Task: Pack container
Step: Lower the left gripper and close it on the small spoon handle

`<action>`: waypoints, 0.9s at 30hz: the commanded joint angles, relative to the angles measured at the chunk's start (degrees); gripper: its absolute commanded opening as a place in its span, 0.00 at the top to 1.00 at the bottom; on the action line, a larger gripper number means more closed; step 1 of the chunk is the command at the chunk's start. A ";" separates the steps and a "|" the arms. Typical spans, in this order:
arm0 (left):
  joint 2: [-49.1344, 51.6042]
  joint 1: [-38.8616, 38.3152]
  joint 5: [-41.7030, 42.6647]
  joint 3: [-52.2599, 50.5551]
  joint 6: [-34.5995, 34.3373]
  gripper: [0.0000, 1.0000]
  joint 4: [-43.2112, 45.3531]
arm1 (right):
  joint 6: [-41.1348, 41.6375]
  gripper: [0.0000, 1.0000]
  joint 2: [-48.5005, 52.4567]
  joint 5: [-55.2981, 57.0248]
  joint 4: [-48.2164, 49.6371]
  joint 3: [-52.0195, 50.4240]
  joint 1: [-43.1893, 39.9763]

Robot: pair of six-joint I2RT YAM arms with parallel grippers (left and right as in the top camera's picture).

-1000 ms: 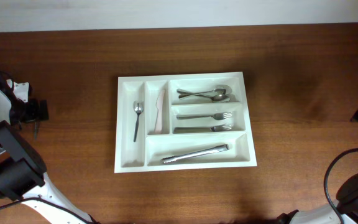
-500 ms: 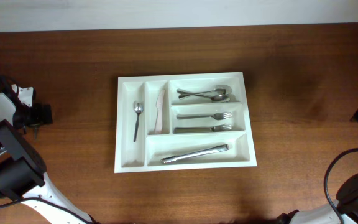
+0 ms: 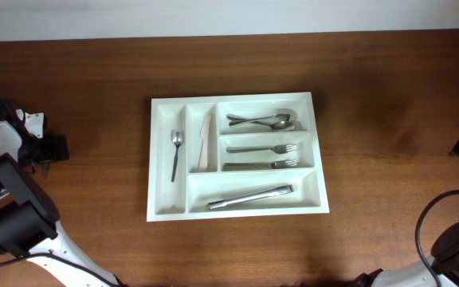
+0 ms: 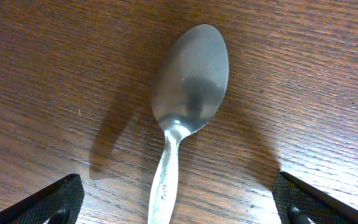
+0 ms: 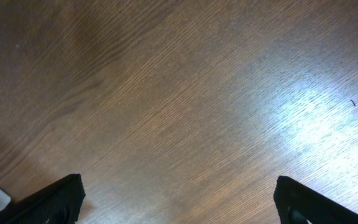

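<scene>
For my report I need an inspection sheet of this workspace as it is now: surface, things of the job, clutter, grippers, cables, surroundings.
Surface: brown wooden table, no spill seen.
Job's things: white container in the centre; small spoon and pale knife in the narrow compartments; spoons, two forks and tongs in the wide ones; one loose spoon on the table.
Clutter: nothing seen.
Grippers: left gripper open on both sides of the loose spoon, not clamping it; right gripper open over bare wood.
Cables: black cable looped at the near right.
Surroundings: pale wall behind the table.
</scene>
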 commanded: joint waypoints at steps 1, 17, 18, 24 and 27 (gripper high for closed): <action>-1.38 0.42 0.87 -1.40 0.90 0.01 0.26 | 0.46 0.01 -0.20 0.72 0.15 -0.07 0.17; -1.36 0.42 4.50 -1.92 -0.42 0.00 0.50 | 0.46 0.01 -0.20 0.72 0.15 -0.07 0.17; -1.36 0.42 4.50 -1.92 -0.42 0.00 0.48 | 0.46 0.01 -0.20 0.72 0.15 -0.07 0.17; -1.36 0.42 4.48 -1.92 -0.42 0.03 0.46 | 0.46 0.01 -0.20 0.72 0.13 -0.07 0.17; -1.36 0.42 4.48 -1.92 -0.42 0.06 0.48 | 0.46 0.01 -0.20 0.72 0.13 -0.07 0.17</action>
